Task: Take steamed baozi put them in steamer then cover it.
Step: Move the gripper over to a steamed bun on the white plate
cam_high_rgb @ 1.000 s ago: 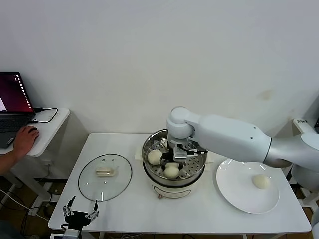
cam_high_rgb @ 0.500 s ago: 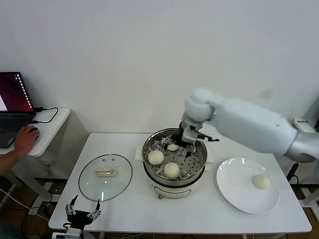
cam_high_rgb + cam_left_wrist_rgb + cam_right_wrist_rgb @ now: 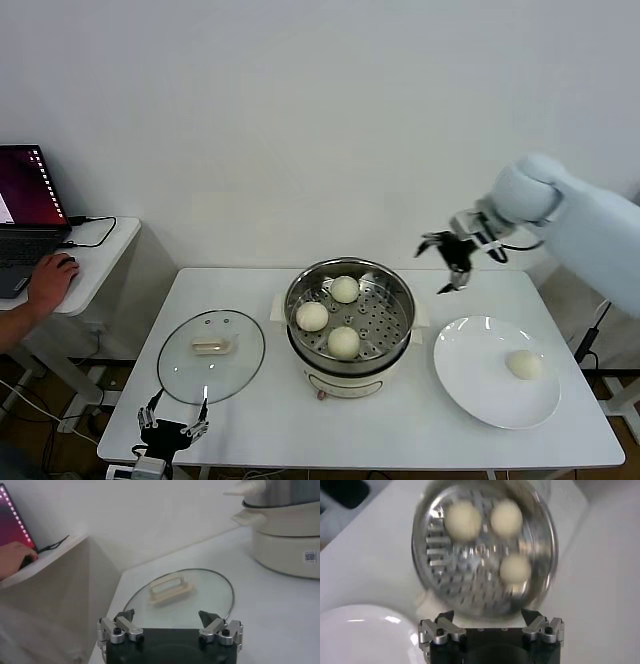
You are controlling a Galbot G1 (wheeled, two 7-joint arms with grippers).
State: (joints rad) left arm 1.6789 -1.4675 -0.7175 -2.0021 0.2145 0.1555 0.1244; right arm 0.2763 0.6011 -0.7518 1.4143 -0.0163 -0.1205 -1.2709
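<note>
The steamer (image 3: 381, 322) stands mid-table with three steamed baozi on its perforated tray: one at the back (image 3: 345, 289), one on the left (image 3: 312, 316), one at the front (image 3: 343, 342). A fourth baozi (image 3: 523, 365) lies on the white plate (image 3: 470, 400) to the right. My right gripper (image 3: 450, 260) hangs open and empty in the air, right of the steamer and behind the plate. Its wrist view looks down on the steamer (image 3: 470, 565) and the plate (image 3: 360, 635). My left gripper (image 3: 172, 432) waits open near the table's front left edge.
The round glass lid (image 3: 240, 345) with its cream handle (image 3: 211, 345) lies flat left of the steamer, just beyond the left gripper (image 3: 170, 617). A side desk at far left holds a laptop (image 3: 25, 200) and a person's hand (image 3: 50, 280).
My right gripper has lifted out of the steamer and swung right and up, leaving a third baozi at the back of the tray. The left gripper has barely shifted.
</note>
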